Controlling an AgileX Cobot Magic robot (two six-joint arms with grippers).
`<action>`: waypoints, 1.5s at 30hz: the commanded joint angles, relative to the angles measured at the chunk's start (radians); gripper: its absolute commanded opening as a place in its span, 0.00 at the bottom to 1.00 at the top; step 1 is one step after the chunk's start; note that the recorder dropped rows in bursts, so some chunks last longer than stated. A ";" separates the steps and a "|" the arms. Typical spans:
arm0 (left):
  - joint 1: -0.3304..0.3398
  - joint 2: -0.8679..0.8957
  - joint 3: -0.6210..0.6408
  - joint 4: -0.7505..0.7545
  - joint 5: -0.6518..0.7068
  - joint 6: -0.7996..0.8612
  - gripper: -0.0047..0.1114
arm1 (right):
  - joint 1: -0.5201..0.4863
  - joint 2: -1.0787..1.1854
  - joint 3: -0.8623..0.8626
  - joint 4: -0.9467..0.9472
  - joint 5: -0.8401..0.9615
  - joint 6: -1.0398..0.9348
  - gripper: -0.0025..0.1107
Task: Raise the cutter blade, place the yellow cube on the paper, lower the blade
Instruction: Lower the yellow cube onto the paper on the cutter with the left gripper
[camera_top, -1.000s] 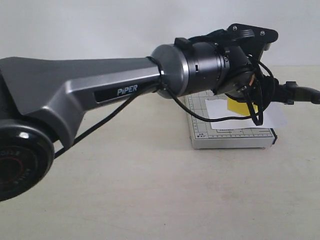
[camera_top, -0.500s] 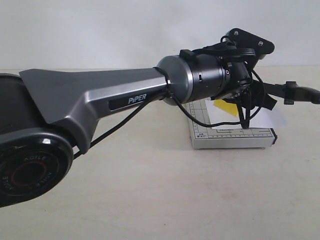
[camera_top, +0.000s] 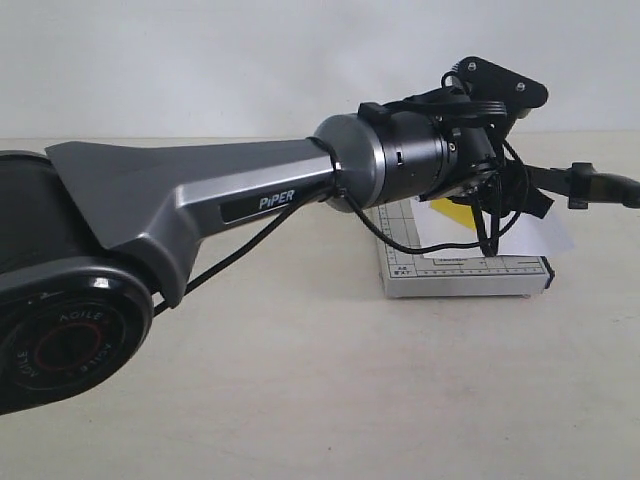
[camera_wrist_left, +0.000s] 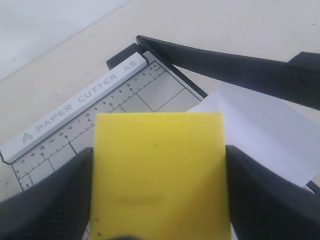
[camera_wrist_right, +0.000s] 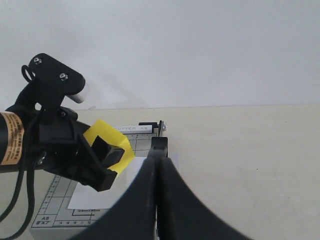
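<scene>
One cube (camera_wrist_left: 160, 175), one paper (camera_wrist_left: 265, 135) — one cutter (camera_wrist_left: 80, 107)

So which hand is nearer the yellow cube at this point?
Left. The left hand is clamped on the yellow cube, holding it above the cutter base; the right hand grips the raised cutter blade beside it, not touching the cube.

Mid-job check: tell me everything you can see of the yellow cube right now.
The yellow cube is bright, matte and solid-looking, with sharp edges and a faint mark on its broad face. The left gripper clamps two opposite sides; its black fingers are all that touches it. It hangs tilted in the air above the grey cutter base, near the white paper, not yet set down. The raised cutter blade is apart from it.
</scene>
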 joint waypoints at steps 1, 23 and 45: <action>0.002 0.002 -0.010 0.012 -0.016 -0.004 0.08 | 0.002 -0.004 0.004 -0.004 -0.004 -0.005 0.02; 0.002 0.026 -0.020 -0.018 0.049 -0.004 0.08 | 0.002 -0.004 0.004 -0.004 -0.004 -0.003 0.02; 0.002 0.009 -0.020 -0.071 0.018 -0.025 0.65 | 0.002 -0.004 0.004 -0.004 -0.004 -0.003 0.02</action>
